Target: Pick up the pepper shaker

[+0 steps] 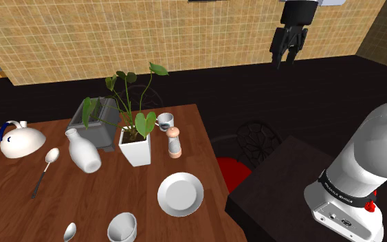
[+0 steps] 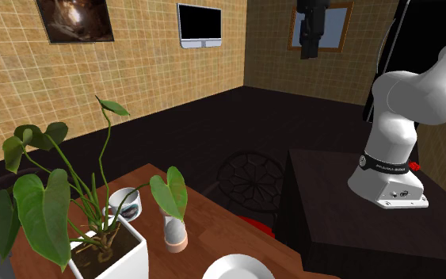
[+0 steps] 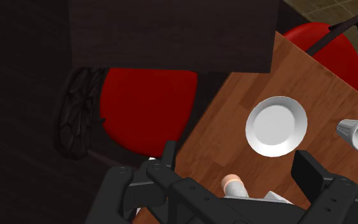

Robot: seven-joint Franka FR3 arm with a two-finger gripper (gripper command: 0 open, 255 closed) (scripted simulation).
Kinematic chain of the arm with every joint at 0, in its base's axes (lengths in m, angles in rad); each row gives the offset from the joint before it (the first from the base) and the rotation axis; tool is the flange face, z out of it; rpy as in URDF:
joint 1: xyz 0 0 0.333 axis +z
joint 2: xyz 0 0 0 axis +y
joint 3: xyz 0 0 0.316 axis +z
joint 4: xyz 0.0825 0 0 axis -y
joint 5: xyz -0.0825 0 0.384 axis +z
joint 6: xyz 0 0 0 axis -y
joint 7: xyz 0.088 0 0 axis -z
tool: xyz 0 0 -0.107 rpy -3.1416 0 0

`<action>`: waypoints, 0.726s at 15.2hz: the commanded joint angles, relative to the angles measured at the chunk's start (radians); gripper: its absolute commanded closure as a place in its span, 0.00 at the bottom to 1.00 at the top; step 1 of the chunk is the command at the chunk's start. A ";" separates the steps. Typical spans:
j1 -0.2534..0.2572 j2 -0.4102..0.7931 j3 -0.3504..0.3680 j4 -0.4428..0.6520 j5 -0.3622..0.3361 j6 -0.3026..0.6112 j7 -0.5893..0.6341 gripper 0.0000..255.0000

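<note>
The pepper shaker (image 1: 175, 142) stands upright on the table (image 1: 202, 155), just right of the white planter (image 1: 135, 148) in the shoulder view. The gripper (image 1: 284, 60) hangs spread, high and well apart. A careless descent could topple the pepper shaker or snag the leaves (image 1: 144, 124).

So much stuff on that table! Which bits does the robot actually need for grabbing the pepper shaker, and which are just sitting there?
Part of the job: pepper shaker, gripper.
Just lying about: plate, potted plant, white jug, kettle, spoon, mug.
</note>
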 commanded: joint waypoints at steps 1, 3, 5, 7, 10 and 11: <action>0.000 0.000 0.000 0.000 0.000 0.000 0.000 0.00; 0.008 0.044 0.014 -0.020 0.011 0.069 0.003 0.00; 0.016 0.093 0.027 -0.035 0.023 0.137 0.007 0.00; 0.024 0.147 0.040 -0.044 0.033 0.204 0.009 0.00; 0.036 0.237 0.060 -0.046 0.048 0.303 0.013 0.00; 0.040 0.268 0.066 -0.044 0.052 0.335 0.014 0.00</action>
